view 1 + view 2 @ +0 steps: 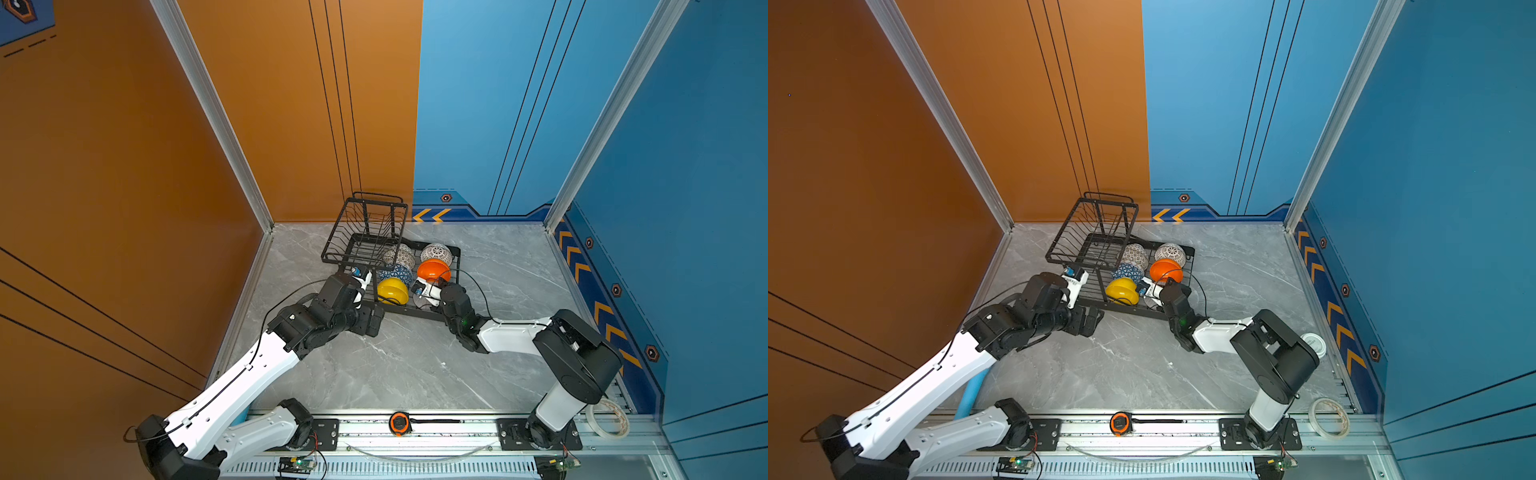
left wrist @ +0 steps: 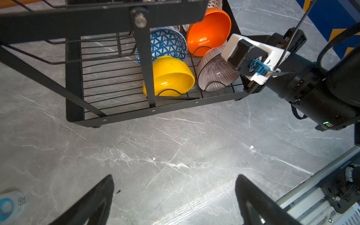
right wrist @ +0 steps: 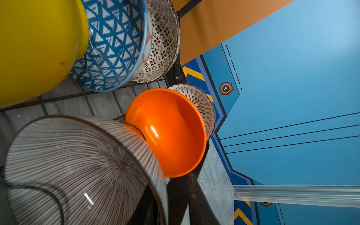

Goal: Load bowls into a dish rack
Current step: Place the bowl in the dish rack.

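The black wire dish rack [image 1: 415,313] [image 1: 1133,313] stands at the back of the table, its raised basket [image 1: 365,232] on the left. In its lower tray stand the yellow bowl [image 1: 392,290] [image 2: 171,76], blue-triangle bowl [image 1: 397,272] [image 3: 115,39], orange bowl [image 1: 434,269] [image 3: 169,132] and two black-patterned white bowls [image 1: 436,251] [image 1: 400,254]. The striped bowl [image 2: 216,72] [image 3: 78,165] leans in a front slot. My right gripper [image 3: 169,191] straddles its rim, jaws a little apart, with a gap beside the outer finger [image 3: 194,196]. My left gripper [image 2: 174,177] hangs wide open over bare table.
An orange tape measure [image 1: 399,423] lies on the front rail. A tape roll [image 1: 609,419] and a white lid [image 1: 1314,344] sit at the right edge. A blue tube [image 1: 971,390] lies along the left wall. Walls close in on three sides.
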